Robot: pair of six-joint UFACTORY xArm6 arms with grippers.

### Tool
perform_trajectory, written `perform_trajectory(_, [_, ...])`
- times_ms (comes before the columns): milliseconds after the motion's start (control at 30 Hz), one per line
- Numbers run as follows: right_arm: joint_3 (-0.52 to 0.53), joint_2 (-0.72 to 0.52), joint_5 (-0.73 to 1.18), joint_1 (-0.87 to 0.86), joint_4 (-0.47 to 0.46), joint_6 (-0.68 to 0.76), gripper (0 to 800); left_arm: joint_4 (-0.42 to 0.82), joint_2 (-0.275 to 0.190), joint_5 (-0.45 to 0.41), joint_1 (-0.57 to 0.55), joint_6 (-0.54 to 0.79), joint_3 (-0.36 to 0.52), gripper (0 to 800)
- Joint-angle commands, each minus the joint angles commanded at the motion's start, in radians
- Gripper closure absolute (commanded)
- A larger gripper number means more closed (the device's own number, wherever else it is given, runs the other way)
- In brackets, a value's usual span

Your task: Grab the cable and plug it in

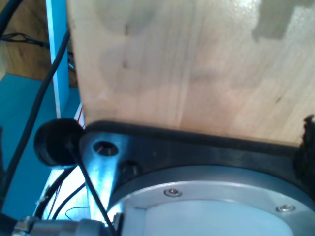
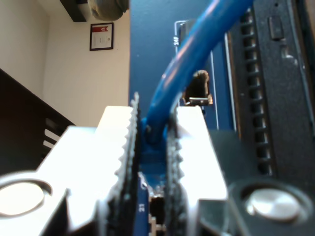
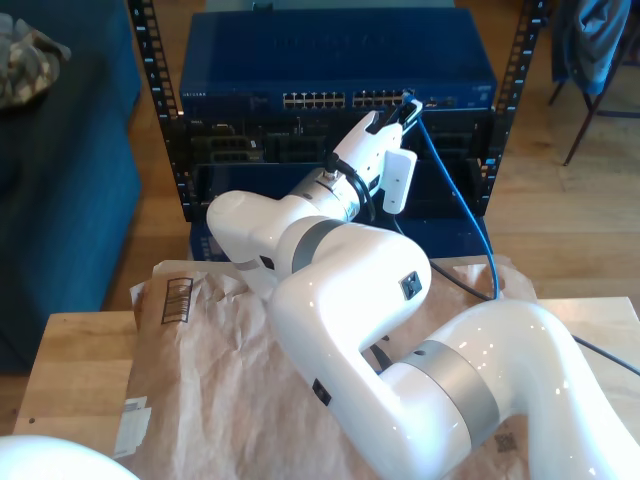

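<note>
My second gripper [image 2: 153, 147]: jaws narrow, clamped on the cable [image 2: 197, 49] near its plug end; the toothed pads [image 2: 129, 142] bite both sides of the blue cord.
Cable: it rises from between the pads in a tight arc away from the blue switch [image 2: 157, 44]; in the exterior view the cable [image 3: 470, 210] runs from the gripper [image 3: 400, 112] at the port row [image 3: 345, 100] down toward the table [image 3: 60, 360].
Plug: hidden between the pads, so I cannot tell whether it sits in a port or just short of one.
My first gripper: its wrist view looks past a round metal flange [image 1: 206, 196] to a wooden board [image 1: 187, 69]; fingers wide open.
Handling: the cord looks light, soft and springy; it should bend easily and push back, so a hold far from the plug would likely let the end wander.
Where to hold: close behind the plug, on the boot, square to the port; the clip looks small and breakable, so press straight.
Risk: the arc above the pads may twist the plug off line.
Surroundings: brown paper [image 3: 220, 380] covers the table below the rack [image 3: 150, 60].
</note>
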Motion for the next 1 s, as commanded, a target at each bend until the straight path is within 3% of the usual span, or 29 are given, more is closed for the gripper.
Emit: perform_trajectory(1000, [0.003,0.008,0.006,-0.015,-0.002,0.002,800,0.0,0.0,0.0,0.0,0.002,0.0,0])
